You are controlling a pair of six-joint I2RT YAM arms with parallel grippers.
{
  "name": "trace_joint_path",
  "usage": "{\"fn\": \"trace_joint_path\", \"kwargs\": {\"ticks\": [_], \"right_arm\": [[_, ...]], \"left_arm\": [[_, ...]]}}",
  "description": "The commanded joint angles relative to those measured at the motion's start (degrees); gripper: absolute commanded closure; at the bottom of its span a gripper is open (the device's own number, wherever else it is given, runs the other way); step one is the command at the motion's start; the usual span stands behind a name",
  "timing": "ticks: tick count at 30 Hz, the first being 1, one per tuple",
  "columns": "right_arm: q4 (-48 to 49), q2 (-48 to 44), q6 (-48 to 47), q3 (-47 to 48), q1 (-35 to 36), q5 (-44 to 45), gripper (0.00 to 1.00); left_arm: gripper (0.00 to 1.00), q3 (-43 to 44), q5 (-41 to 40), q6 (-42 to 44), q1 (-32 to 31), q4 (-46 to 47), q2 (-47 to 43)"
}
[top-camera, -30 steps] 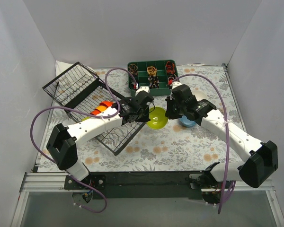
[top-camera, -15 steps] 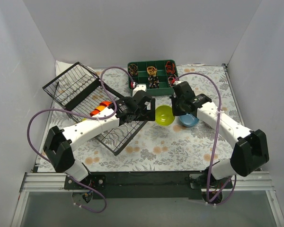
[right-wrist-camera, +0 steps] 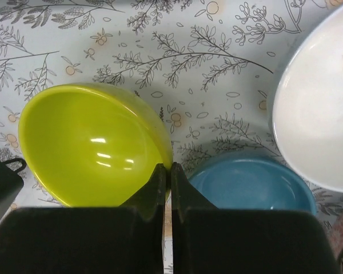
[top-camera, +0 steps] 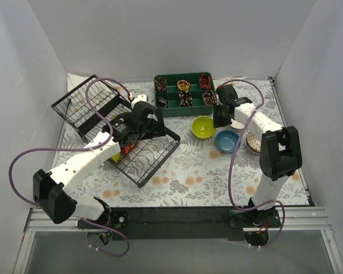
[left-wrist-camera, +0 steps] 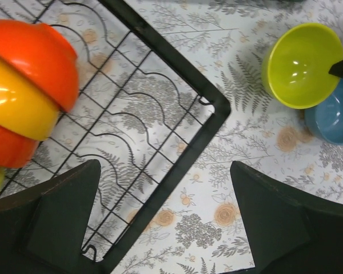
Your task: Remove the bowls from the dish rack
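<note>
Lime bowl [top-camera: 202, 127] shifted beside blue bowl [top-camera: 226, 141] | left end effector [left-wrist-camera: 164, 166] spread wide | right end effector [right-wrist-camera: 167, 169] closed on lime bowl's rim

1. Stacked bowls [left-wrist-camera: 28, 85] are running off the left wrist view's left edge.
2. The white bowl [right-wrist-camera: 320, 108] is being cropped at the right wrist view's right edge.
3. From above, the left arm [top-camera: 84, 162] is covering most bowls in the rack [top-camera: 151, 154].
4. The tray's [top-camera: 180, 107] contents are showing too small to identify.

A green divided tray [top-camera: 186, 111] is being borne by a floral-patterned tablecloth [top-camera: 206, 171] at the far edge. Small mixed items [top-camera: 183, 85] are being held in its compartments. Everything is being enclosed by plain white walls [top-camera: 160, 34].
</note>
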Motion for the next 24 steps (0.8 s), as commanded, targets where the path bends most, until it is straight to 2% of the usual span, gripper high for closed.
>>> {"fn": "trace_joint_path", "kwargs": {"ticks": [1,8,15,19,24], "right_arm": [[3.29,3.34,0.45,4.42,-1.64,-3.81,0.99],[3.73,4.59,0.98,3.81,-2.43,-3.90,0.97],[3.55,-1.11,0.36,1.53,-2.44,-5.83,0.56],[3.55,-8.30,-0.16,-1.01,-2.43,-6.27,0.41],[4.77,-16.75,-1.66,-5.94,-1.21,-8.64,0.26]], "left_arm": [[0.02,-2.17,1.03,1.26,3.54,-1.44,-4.42],[0.02,-2.88,0.85,1.96,5.74,-2.67,-6.01],[0.02,-1.21,0.41,2.58,6.18,-3.64,-4.00],[0.02,1.34,-1.95,1.09,6.62,-5.22,-1.98],[0.02,3.27,-5.03,-5.59,7.41,-6.63,0.05]]}}
